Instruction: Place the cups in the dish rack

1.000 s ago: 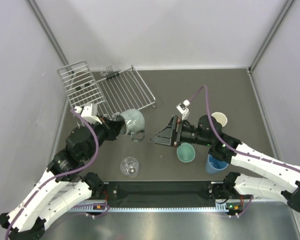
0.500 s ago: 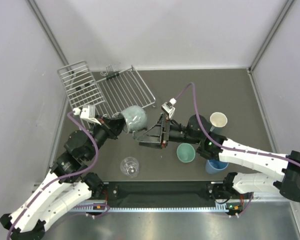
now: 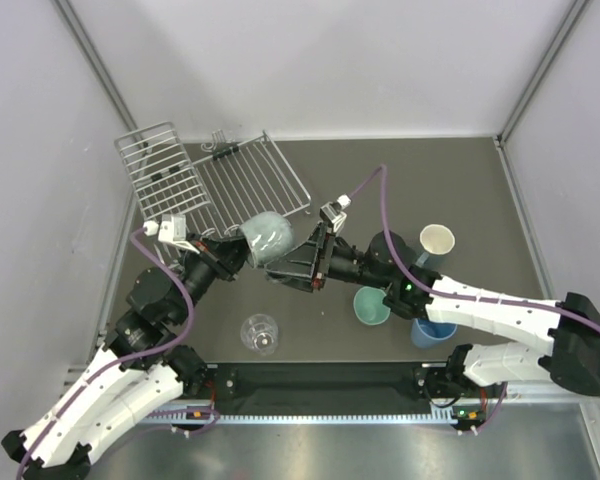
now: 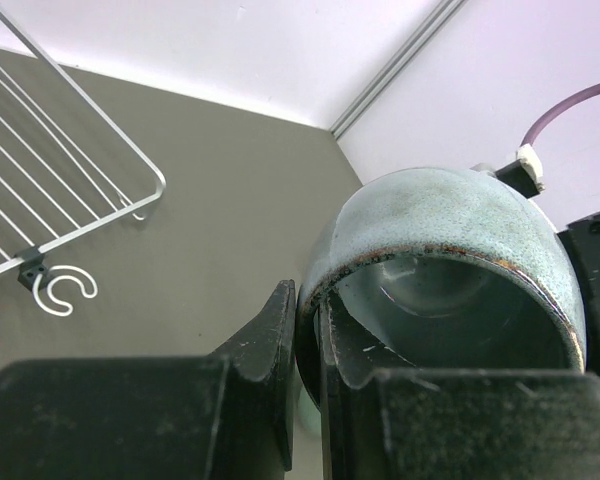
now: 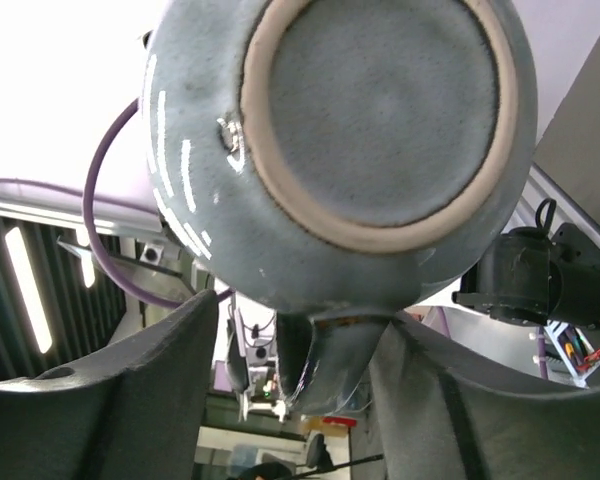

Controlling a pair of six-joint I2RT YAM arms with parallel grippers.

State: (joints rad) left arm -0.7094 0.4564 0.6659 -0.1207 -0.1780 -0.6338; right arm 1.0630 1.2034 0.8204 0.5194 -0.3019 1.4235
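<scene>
Closest to the arm bases, a clear glass (image 3: pixel 260 334) stands on the dark counter (image 3: pixel 480 180), nearer than the grey-teal mug (image 3: pixel 268 236) and almost straight in front of it. On the right arm's side of that mug, and also nearer than it, a blue tumbler (image 3: pixel 432 330) stands upright. A mint-green mug (image 3: pixel 371 305) sits just beside the tumbler, between it and the grey-teal mug.

The grey-teal mug itself is off the counter and tipped on its side between the two arms. The left pincer (image 4: pixel 308 320) is clamped on its rim, one finger inside the mouth and one against the outer wall. The mug's unglazed base faces the right arm. The right pincer (image 5: pixel 298 320) comes at the mug from that side with its jaws parted, and its fingers (image 5: pixel 120 400) stand on either side of the handle (image 5: pixel 330 365), which hangs below the body. There is a clear gap on one side, so nothing is gripped there.

A cream cup (image 3: pixel 437 239) stands upright about level with the grey-teal mug, well apart from it on the right arm's side. Beyond the grey-teal mug lies the silver wire dish rack (image 3: pixel 250 180). Seen from above, the mug hangs just short of the near edge of its flat grid, and no cup is in the rack.
</scene>
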